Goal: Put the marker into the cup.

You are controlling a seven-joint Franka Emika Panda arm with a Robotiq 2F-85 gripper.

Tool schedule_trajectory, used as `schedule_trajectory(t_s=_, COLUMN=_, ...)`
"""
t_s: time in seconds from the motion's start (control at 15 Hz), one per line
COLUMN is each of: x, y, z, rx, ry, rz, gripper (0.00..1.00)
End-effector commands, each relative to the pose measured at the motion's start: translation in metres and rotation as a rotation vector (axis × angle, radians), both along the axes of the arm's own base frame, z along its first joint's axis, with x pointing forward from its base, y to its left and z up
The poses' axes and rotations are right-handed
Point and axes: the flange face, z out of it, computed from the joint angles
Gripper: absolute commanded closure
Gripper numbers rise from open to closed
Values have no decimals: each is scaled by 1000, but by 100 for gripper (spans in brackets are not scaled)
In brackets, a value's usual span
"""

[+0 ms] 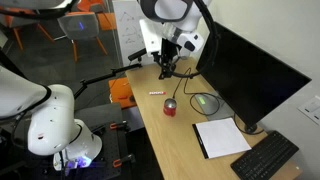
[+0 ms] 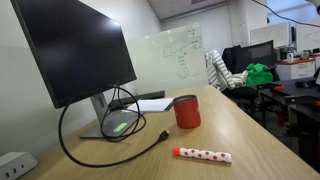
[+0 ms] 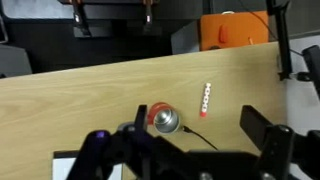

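Note:
The marker (image 1: 156, 93) is a short pale stick with red dots and a reddish end, lying flat on the wooden desk; it also shows in the other exterior view (image 2: 203, 155) and in the wrist view (image 3: 206, 99). The small red cup (image 1: 170, 107) with a greyish top stands upright beside it, a little apart (image 2: 187, 111) (image 3: 165, 120). My gripper (image 1: 165, 68) hangs well above the desk, over the marker and cup. In the wrist view its two dark fingers (image 3: 195, 118) are spread wide with nothing between them.
A large black monitor (image 1: 255, 70) stands along the desk's far side, with a grey stand base and a black cable (image 2: 120, 155) at its foot. A notepad (image 1: 220, 136) and keyboard (image 1: 265, 158) lie further along. An orange object (image 3: 235, 28) sits beyond the desk edge.

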Motion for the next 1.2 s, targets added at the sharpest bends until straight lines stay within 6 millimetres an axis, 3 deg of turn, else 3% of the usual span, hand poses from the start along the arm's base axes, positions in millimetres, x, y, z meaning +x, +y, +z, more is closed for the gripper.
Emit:
schedule_trajectory(t_s=0.0, x=0, y=0, z=1, rx=0, ry=0, rz=0, gripper=0)
schedule_trajectory(t_s=0.2, x=2, y=27, z=-21, rx=-19, ry=27, rz=-11, gripper=0)
schedule_trajectory(t_s=0.4, x=5, y=76, z=-62, rx=-24, ry=10, rz=-24, gripper=0)
schedule_trajectory(t_s=0.73, x=18, y=170, z=-177, rx=-77, ry=-114, rz=-66, gripper=0)
schedule_trajectory(t_s=0.93, x=22, y=195, z=-257, rx=-111, ry=-117, rz=-111, gripper=0)
schedule_trajectory(t_s=1.13, x=34, y=200, z=-320, rx=-133, ry=-117, rz=-153, gripper=0)
